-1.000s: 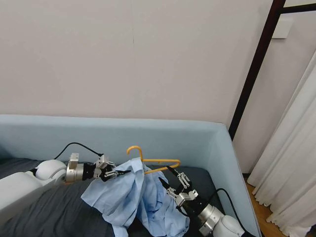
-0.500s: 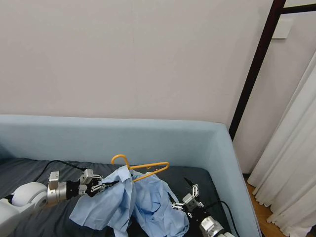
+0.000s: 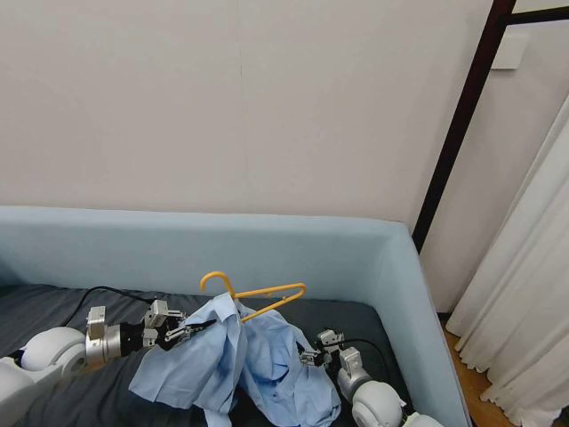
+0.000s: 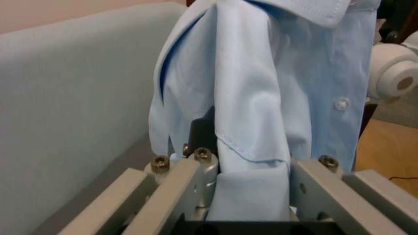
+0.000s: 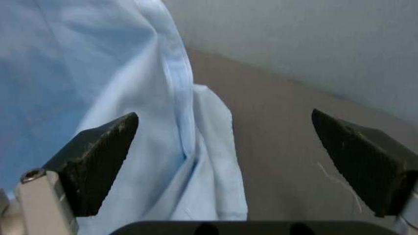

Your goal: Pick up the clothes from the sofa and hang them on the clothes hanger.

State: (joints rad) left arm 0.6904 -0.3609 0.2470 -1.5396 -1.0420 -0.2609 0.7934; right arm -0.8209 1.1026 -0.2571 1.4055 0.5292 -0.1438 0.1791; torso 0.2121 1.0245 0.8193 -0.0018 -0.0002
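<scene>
Right gripper [image 3: 311, 355]: lowest and nearest, over the right part of the seat, fingers spread wide with nothing gripped; the shirt's edge lies just beside one finger [image 5: 98, 156]
Shirt [image 3: 267, 369]: light blue, collar end raised, the rest heaped on the dark seat cushion [image 3: 36, 302] between the two grippers
Left gripper [image 3: 188, 332]: reaching in from the left, fingers closed on a fold of the shirt near the collar
Hanger [image 3: 267, 295]: yellow, tilted, hook and one arm bare above the collar, the other end under the cloth
Sofa back [image 3: 133, 249]: pale blue, behind everything
Wall [image 3: 267, 107]: plain
Pole [image 3: 453, 133]: black, leaning, right of the sofa
Curtain [image 3: 524, 302]: white, far right
</scene>
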